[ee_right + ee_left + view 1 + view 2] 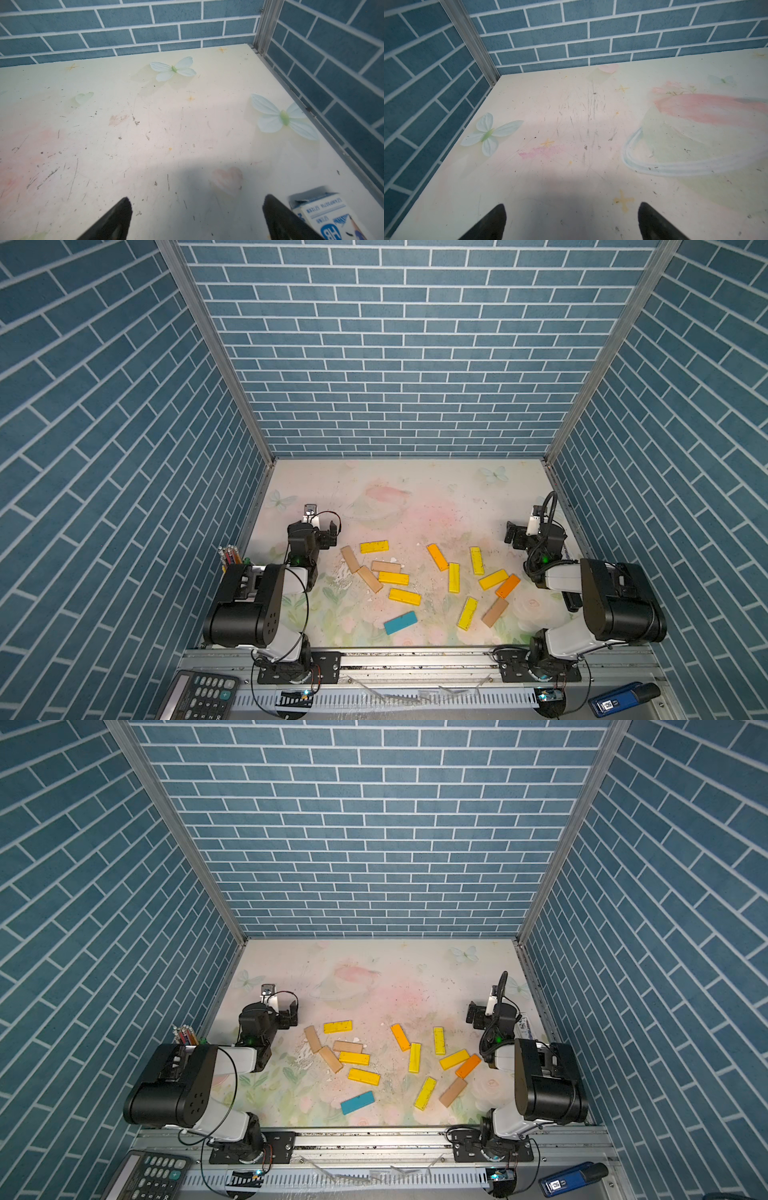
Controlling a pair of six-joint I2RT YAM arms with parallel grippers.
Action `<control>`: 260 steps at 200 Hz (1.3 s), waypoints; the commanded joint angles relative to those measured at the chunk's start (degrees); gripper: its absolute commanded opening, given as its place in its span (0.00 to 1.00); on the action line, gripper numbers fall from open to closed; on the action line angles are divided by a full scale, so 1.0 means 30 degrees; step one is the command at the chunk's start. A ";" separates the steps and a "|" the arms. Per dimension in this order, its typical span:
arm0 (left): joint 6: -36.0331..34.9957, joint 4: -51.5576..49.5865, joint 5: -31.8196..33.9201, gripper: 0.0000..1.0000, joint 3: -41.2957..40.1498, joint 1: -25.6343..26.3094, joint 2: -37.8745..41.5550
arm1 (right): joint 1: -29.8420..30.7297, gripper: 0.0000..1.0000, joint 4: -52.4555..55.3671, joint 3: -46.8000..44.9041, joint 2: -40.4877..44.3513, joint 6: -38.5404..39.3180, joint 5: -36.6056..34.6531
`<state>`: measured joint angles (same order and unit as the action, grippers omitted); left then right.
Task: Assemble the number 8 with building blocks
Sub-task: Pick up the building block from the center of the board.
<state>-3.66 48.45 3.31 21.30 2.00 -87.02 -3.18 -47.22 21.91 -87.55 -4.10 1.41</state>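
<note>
Your left gripper and right gripper both stand spread wide and empty over the table. Blocks lie flat, scattered between them. They look light, stiff and smooth, so pinch one across its long edges, mid-length.

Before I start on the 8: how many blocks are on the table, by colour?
yellow blocks: 7
tan blocks: 4
orange blocks: 2
teal block: 1
Total: 14
</note>
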 commanded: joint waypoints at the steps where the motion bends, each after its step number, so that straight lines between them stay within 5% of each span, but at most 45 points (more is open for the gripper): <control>1: -0.0099 0.0321 -0.0108 1.00 0.0327 -0.0139 -0.0198 | -0.0083 0.99 -0.0437 0.0353 -0.0260 0.0483 0.0273; 121: 0.0243 -0.0607 0.0764 1.00 -0.0176 -0.0139 0.2038 | -0.0053 0.99 0.1503 0.0431 0.2127 0.0341 -0.0484; 191: 0.3109 -1.2954 0.4514 1.00 0.5511 0.1273 0.4961 | 0.0109 0.99 1.0588 0.3699 0.6560 -0.3913 -0.0772; 227: 0.5565 -1.8277 0.1810 1.00 0.8547 0.2148 0.4635 | 0.1645 0.99 1.2805 0.3982 0.8043 -0.5271 -0.0860; 260: 0.7285 -2.2692 0.1467 1.00 1.0974 0.4023 0.2782 | 0.3933 0.99 1.4700 0.4226 0.8786 -0.5908 -0.0753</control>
<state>12.40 -3.38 9.80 50.33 10.55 -74.72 4.71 -10.11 33.19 -62.92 -17.82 -0.80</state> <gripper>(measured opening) 0.995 0.988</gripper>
